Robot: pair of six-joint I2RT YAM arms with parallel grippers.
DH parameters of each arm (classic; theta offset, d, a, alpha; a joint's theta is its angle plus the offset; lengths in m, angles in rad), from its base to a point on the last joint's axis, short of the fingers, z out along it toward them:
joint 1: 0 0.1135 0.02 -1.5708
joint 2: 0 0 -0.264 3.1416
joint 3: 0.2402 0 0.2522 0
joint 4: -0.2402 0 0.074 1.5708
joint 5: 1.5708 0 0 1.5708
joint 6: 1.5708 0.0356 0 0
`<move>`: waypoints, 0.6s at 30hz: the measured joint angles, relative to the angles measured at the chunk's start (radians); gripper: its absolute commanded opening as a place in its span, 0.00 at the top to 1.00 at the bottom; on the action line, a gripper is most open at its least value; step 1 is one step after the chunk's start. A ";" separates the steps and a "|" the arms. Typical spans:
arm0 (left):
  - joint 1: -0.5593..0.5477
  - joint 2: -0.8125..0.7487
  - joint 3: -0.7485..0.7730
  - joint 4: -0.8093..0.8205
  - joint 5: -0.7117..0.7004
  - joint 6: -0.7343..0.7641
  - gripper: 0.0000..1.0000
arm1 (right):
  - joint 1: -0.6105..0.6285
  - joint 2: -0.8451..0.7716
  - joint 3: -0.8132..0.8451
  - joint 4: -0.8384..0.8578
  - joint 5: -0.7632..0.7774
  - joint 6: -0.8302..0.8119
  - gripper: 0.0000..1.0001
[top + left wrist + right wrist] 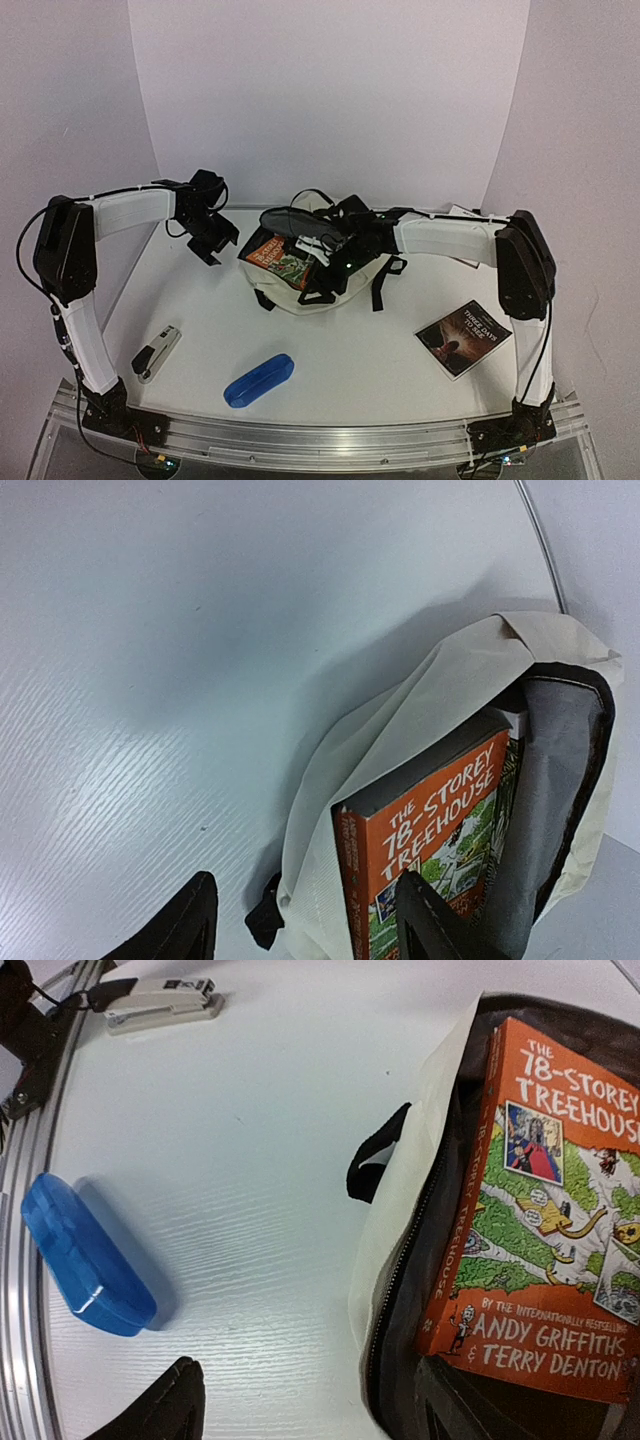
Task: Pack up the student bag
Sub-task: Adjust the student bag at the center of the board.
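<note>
Book (548, 1210) apparently inside student bag (400, 1220)

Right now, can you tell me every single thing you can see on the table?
student bag: one, cream with black straps, middle of the table, open
orange book: one, orange, "The 78-Storey Treehouse", inside the bag
dark book: one, dark cover, flat on the table, right side
pencil case: one, blue, near the front edge, left of the middle
stapler: one, white and black, front left
table: one, white, under everything
left arm: one, white and black, left side; jaws open, empty, beside the bag
right arm: one, white and black, right side; jaws open at the bag's opening
</note>
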 measured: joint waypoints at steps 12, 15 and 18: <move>0.003 0.152 0.036 0.089 0.118 0.086 0.60 | 0.032 0.118 0.074 0.024 0.135 -0.013 0.53; 0.003 0.161 0.036 0.090 0.127 0.086 0.71 | 0.036 0.133 0.081 0.029 0.170 -0.015 0.75; 0.003 0.164 0.036 0.090 0.131 0.086 0.94 | 0.036 0.135 0.081 0.027 0.196 -0.015 0.99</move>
